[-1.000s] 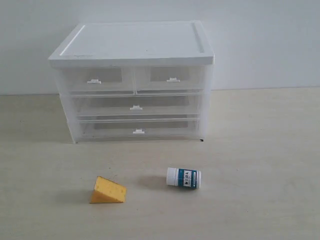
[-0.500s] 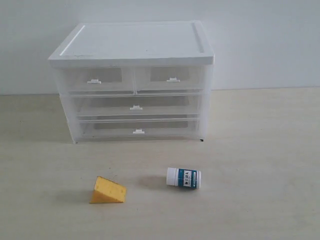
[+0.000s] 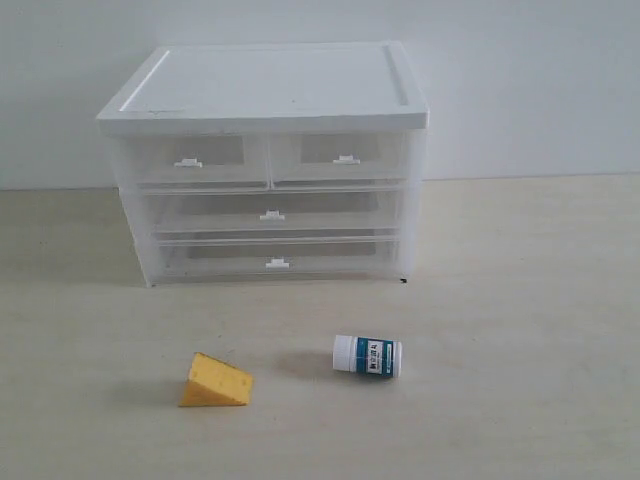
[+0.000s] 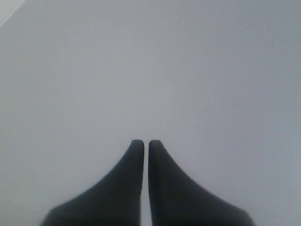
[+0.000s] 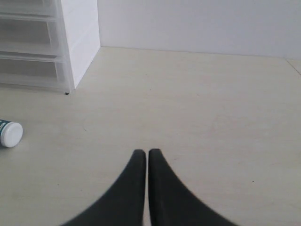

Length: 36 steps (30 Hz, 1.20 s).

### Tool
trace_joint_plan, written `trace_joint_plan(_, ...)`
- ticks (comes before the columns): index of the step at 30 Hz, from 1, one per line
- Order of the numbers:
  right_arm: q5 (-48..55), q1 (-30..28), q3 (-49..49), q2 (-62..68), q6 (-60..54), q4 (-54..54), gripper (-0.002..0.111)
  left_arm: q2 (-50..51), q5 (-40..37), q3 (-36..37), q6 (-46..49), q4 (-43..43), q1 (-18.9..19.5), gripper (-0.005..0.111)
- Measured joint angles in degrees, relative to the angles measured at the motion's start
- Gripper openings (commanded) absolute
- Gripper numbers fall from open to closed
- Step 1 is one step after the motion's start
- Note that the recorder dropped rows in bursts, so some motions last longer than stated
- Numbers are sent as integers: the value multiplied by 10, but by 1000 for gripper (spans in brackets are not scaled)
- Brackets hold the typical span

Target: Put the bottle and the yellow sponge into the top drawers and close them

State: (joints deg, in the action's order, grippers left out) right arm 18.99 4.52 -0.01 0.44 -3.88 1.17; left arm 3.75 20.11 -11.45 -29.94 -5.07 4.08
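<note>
The white bottle (image 3: 368,356) with a teal-blue label lies on its side on the table, in front of the cabinet; its base end (image 5: 9,133) shows in the right wrist view. Left of it sits the yellow sponge (image 3: 215,381), wedge-shaped. Both top drawers, the left (image 3: 190,160) and the right (image 3: 342,156), are closed in the white cabinet (image 3: 270,85). Neither arm appears in the exterior view. My left gripper (image 4: 141,142) is shut with nothing in it, facing a plain grey surface. My right gripper (image 5: 142,152) is shut and empty above the table, well to the right of the bottle.
Two full-width drawers (image 3: 272,214) sit closed below the top pair. The cabinet's right corner (image 5: 70,52) shows in the right wrist view. A white wall (image 3: 520,80) stands behind the light wooden table (image 3: 520,300).
</note>
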Motion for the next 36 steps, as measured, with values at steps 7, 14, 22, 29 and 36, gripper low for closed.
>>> trace_joint_plan(7, 0, 0, 0, 0, 0, 0, 0, 145, 5, -163, -153, 253, 0, 4)
trace_joint_plan(14, 0, 0, 0, 0, 0, 0, 0, 375, 142, -281, -387, 661, 0, 4)
trace_joint_plan(22, 0, 0, 0, 0, 0, 0, 0, 770, 315, -326, -320, 781, -1, 4)
trace_joint_plan(29, 0, 0, 0, 0, 0, 0, 0, 931, 278, -373, 22, 796, -2, 4)
trace_joint_plan(36, 0, 0, 0, 0, 0, 0, 0, 1036, 253, -453, 99, 650, -6, 4)
